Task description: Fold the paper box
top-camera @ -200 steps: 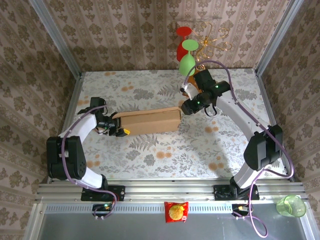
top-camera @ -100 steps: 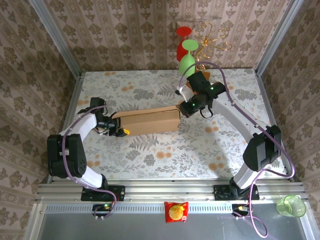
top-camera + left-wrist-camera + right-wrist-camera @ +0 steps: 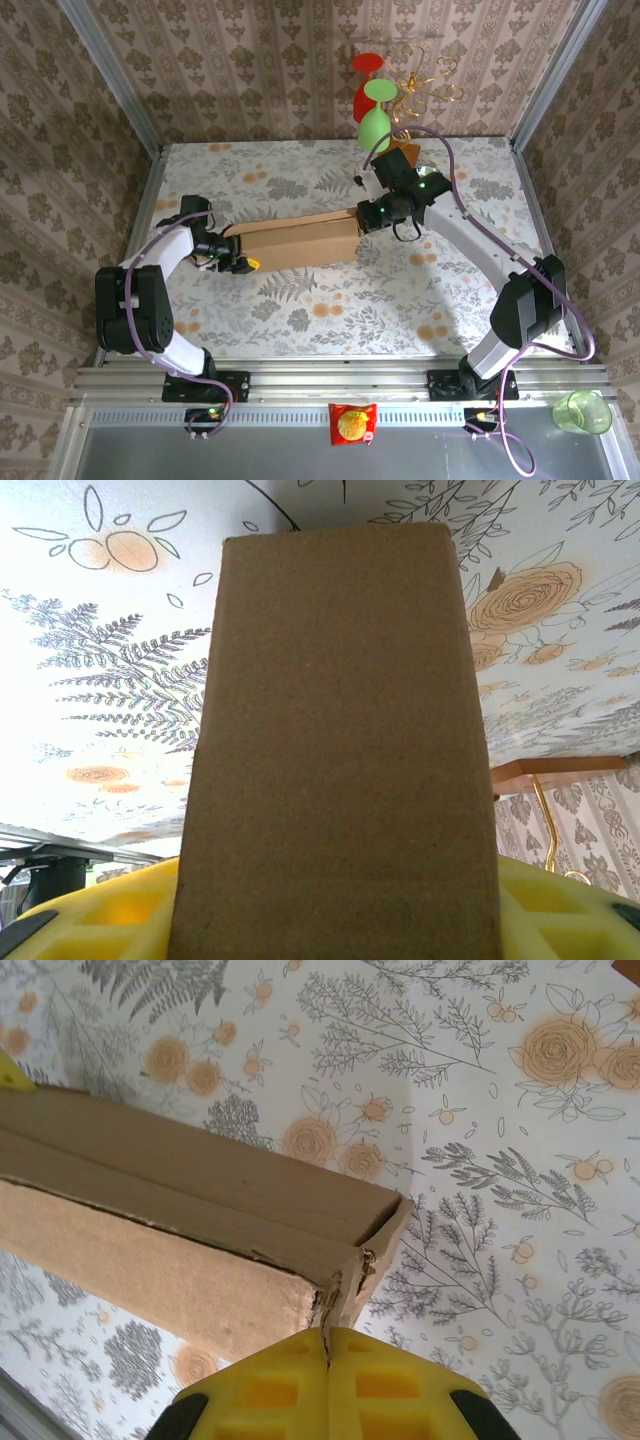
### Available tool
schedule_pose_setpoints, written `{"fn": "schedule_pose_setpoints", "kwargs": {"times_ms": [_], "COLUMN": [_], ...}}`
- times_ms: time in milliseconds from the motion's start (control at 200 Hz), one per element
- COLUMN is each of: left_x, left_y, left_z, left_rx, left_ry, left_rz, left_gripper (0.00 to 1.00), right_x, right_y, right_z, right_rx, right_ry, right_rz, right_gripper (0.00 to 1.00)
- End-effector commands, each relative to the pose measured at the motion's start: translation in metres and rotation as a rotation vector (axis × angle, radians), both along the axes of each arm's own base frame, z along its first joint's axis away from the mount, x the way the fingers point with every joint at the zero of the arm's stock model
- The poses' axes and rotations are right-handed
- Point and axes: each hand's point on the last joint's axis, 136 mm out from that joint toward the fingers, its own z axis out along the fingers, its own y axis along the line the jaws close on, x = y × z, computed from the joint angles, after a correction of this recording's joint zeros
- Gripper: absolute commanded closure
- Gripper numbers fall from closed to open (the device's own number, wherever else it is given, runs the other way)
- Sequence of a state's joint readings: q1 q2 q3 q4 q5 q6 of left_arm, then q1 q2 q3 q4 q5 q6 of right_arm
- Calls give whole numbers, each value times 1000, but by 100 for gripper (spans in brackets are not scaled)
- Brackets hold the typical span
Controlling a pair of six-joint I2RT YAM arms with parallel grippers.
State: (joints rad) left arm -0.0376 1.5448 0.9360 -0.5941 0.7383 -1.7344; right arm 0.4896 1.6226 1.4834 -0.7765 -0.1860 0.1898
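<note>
The paper box is a long, closed brown cardboard shape lying across the middle of the flowered table. My left gripper is shut on its left end. In the left wrist view the box runs away from the camera between the yellow fingers. My right gripper is at the box's right end. In the right wrist view it is shut, pads pressed together, with the tips against the ragged end corner of the box.
A gold wire rack with red and green glasses stands at the back, just behind the right arm. A snack bag and a green cup sit on the front ledge. Papered walls enclose the table on three sides.
My right gripper has shut and shifted left and a little back, up against the box's right end. The left arm and the box have held still.
</note>
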Motion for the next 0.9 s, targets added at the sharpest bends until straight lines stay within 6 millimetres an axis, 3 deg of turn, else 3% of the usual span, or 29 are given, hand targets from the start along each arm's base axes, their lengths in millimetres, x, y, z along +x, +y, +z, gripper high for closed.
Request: {"fn": "schedule_pose_setpoints", "kwargs": {"times_ms": [0,585,685,895], "left_x": [-2,3,6,18], "left_y": [15,14,14,23], "left_z": [-20,-20,-19,-7], "left_rx": [100,67,64,69], "left_ry": [45,38,18,-89], "left_rz": [32,26,18,4], "left_gripper": [63,62,55,22], "right_x": [5,1,0,5], "right_y": [7,3,4,1], "right_z": [11,-19,-24,-24], "right_rx": [83,-7,-37,-73], "right_ry": [-3,-70,-94,-125], "right_rz": [-95,-130,-118,-133], "right_gripper": [100,100,100,100]}}
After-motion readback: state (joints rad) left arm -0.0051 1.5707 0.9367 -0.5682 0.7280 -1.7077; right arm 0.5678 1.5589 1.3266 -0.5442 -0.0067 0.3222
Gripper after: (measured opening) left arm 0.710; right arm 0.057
